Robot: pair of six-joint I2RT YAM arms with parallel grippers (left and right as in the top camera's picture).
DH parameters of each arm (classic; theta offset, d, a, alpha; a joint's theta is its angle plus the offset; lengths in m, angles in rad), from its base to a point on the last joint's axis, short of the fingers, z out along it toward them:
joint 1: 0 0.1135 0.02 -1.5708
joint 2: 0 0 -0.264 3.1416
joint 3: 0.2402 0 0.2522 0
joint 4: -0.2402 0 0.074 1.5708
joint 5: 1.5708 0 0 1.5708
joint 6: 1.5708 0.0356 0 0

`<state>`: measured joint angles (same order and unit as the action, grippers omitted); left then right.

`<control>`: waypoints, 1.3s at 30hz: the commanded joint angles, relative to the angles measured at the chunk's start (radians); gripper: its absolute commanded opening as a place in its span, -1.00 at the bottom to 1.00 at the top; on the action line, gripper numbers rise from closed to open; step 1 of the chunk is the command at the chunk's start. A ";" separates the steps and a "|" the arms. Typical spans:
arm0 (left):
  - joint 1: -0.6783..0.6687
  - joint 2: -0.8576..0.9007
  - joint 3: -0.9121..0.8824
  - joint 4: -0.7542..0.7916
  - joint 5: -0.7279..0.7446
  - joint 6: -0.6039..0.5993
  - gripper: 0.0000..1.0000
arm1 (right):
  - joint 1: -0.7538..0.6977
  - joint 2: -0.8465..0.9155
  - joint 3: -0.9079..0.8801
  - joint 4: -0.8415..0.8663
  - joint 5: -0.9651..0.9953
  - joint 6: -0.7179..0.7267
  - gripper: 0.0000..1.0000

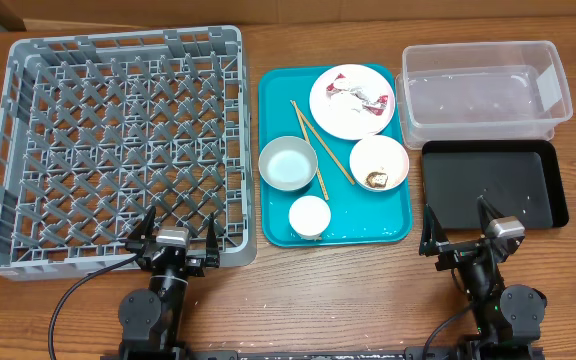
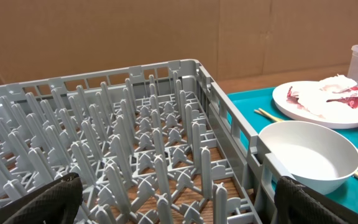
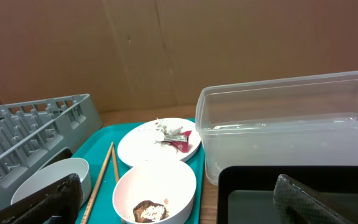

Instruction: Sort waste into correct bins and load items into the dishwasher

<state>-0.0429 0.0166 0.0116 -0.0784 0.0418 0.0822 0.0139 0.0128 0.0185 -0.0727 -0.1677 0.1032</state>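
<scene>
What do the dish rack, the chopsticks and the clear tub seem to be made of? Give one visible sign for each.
Dish rack: grey moulded plastic, matt; uniform colour, lattice floor.
Chopsticks: likely wood or bamboo; pale tan, unglossed.
Clear tub: transparent plastic, glossy; the table shows through its walls.

Both arms sit low at the table's near edge, left end effector and right end effector spread wide, both empty.

Dishes waiting between rack and bins

Grey rack sits left. White plate carries crumpled white-and-red wrappers. One whitish bowl and a second bowl holding a brown lump flank slanted chopsticks. White cup stands upright. Clear tub sits behind black tray, right.
</scene>
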 commanded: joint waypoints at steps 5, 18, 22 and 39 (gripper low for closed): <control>0.005 -0.010 -0.006 0.003 0.007 0.015 1.00 | 0.004 -0.010 -0.010 0.005 0.010 -0.006 1.00; 0.005 -0.010 -0.006 0.003 0.007 0.015 1.00 | 0.004 -0.010 -0.010 0.004 0.010 -0.006 1.00; 0.005 -0.011 -0.006 0.003 0.007 0.015 1.00 | 0.004 -0.010 -0.010 0.004 0.010 -0.006 1.00; 0.005 -0.010 -0.006 0.030 0.046 -0.208 0.99 | 0.004 -0.010 -0.010 0.020 -0.080 0.113 1.00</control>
<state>-0.0433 0.0166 0.0116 -0.0540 0.0624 0.0216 0.0139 0.0128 0.0185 -0.0692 -0.1989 0.1616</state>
